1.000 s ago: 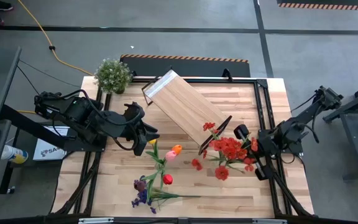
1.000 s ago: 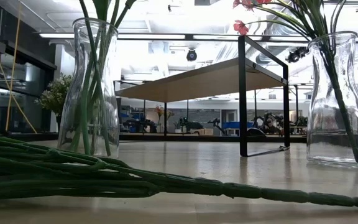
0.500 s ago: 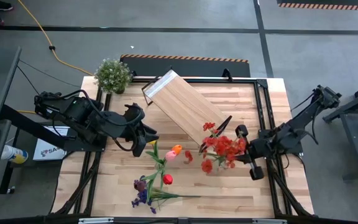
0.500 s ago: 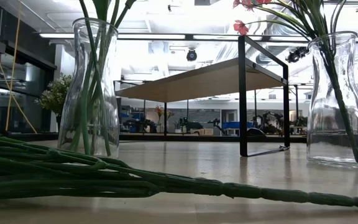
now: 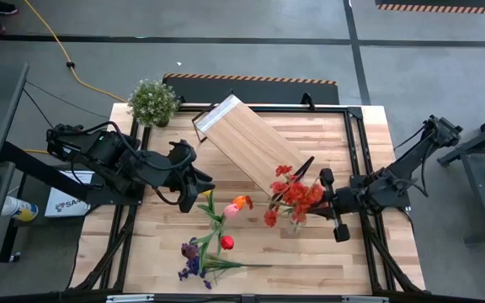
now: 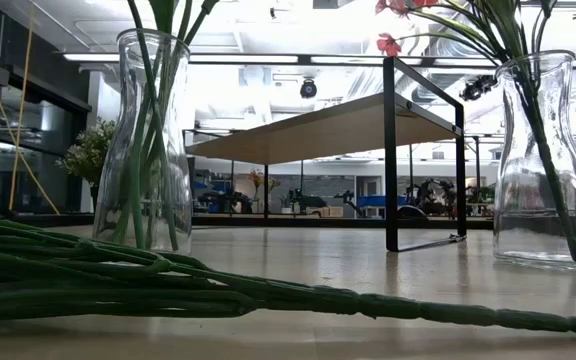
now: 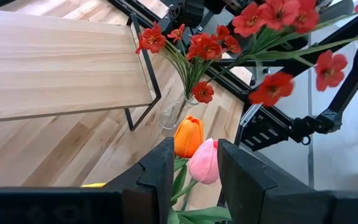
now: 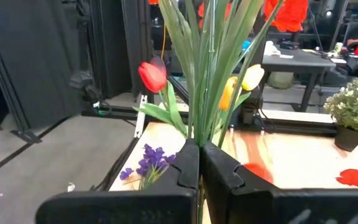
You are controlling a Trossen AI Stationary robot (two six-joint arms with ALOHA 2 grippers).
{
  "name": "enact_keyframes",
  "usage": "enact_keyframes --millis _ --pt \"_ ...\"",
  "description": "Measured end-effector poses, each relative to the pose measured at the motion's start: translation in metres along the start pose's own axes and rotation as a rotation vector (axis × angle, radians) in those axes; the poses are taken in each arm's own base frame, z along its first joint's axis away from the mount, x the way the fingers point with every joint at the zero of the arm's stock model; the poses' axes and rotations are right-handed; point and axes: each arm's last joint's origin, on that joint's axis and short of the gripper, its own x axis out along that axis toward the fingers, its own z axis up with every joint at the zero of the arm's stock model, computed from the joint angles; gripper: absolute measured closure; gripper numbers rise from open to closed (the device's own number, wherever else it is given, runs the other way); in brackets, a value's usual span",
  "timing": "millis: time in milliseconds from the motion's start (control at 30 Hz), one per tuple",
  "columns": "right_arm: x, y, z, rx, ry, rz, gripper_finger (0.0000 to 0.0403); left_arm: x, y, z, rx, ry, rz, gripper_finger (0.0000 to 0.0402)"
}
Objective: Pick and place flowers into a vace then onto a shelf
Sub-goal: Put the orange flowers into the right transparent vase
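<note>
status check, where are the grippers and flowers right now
Right gripper shut on red flower stems over its vase. Left gripper around tulips. Loose flowers on table.

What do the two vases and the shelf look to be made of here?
The two narrow-necked clear vases look like smooth glass: stems and the room show through them, though clear plastic cannot be ruled out. The long light rectangular shelf board appears to be pale wood with visible grain, matte, on a thin black frame that is probably painted metal.
</note>
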Motion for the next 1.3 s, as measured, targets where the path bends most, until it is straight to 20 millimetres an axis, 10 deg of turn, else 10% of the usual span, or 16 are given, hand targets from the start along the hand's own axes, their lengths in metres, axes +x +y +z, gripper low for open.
enact_keyframes --millis 1300 --pt "0.014 -0.001 -0.055 0.042 -0.05 -0.177 0.0403 0.0 -0.001 -0.001 0.0 0.026 -0.023 0.0245"
